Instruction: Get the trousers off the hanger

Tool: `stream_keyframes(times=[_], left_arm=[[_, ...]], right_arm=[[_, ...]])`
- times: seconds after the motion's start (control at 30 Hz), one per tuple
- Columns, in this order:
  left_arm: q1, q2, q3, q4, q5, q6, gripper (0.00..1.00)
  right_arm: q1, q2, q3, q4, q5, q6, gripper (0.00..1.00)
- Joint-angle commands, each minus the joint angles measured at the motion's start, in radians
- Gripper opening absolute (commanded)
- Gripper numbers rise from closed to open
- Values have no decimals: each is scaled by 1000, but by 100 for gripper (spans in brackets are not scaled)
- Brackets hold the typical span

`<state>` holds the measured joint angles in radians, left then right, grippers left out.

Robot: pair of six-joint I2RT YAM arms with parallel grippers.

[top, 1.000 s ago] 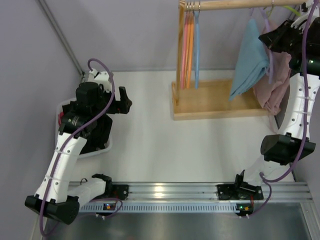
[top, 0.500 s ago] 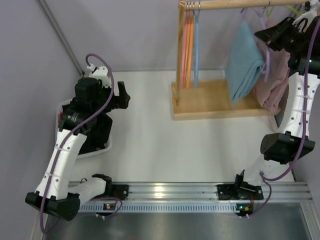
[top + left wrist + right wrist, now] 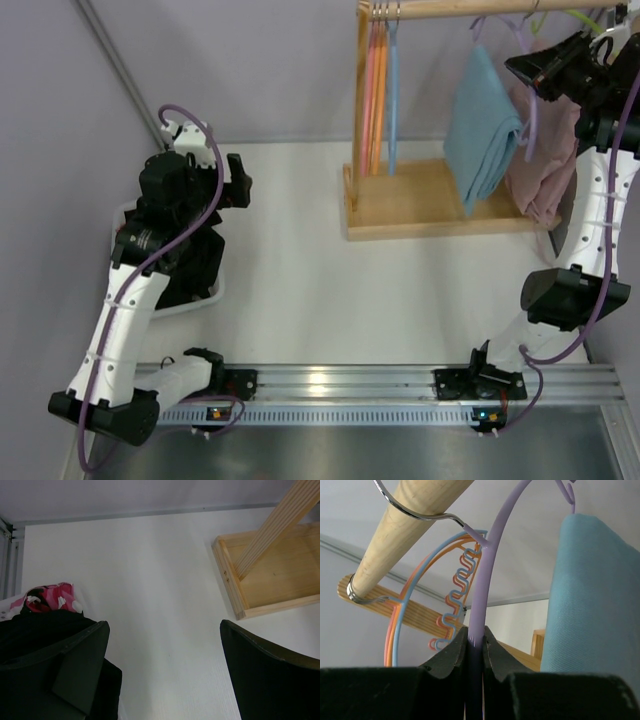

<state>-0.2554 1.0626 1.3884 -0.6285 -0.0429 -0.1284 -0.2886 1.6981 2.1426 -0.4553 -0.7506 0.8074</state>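
The blue trousers [image 3: 482,125] hang folded over a purple hanger [image 3: 529,118] under the wooden rail [image 3: 450,8] at the back right. My right gripper [image 3: 530,68] is shut on the hanger's purple arm, just right of the trousers. In the right wrist view the fingers pinch the purple hanger [image 3: 487,575] at the gripper [image 3: 475,630], with the trousers [image 3: 592,595] to the right. My left gripper [image 3: 238,178] is open and empty above the table at the left; it also shows in the left wrist view [image 3: 164,626].
A pink garment [image 3: 545,160] hangs behind the trousers. Orange and blue empty hangers [image 3: 380,90] hang at the rail's left end. The wooden rack base [image 3: 430,200] lies below. A white basket [image 3: 120,215] with dark clothes [image 3: 45,630] sits under the left arm.
My right gripper has moved left and up with the purple hanger, and the trousers have swung left with it. My left gripper has drawn back a little to the upper left.
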Motion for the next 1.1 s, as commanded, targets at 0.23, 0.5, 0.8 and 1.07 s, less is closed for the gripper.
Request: stream_keyframes(times=[0.23,0.5,0.8,1.07], left_arm=[[5,-47,-17,141,17,1,98],[5,-61,-20,159,73,27,98],[5,-89,-94,214,190,119,98],[4,-217,-308,337,368,236,98]], right_arm=[[6,-179,42,417,26,18,0],[-6,-227,19,395,40,6,0],[-9,-443,-243,302,30,-54,0],[-17,-610,-452,233,60,-62,0]])
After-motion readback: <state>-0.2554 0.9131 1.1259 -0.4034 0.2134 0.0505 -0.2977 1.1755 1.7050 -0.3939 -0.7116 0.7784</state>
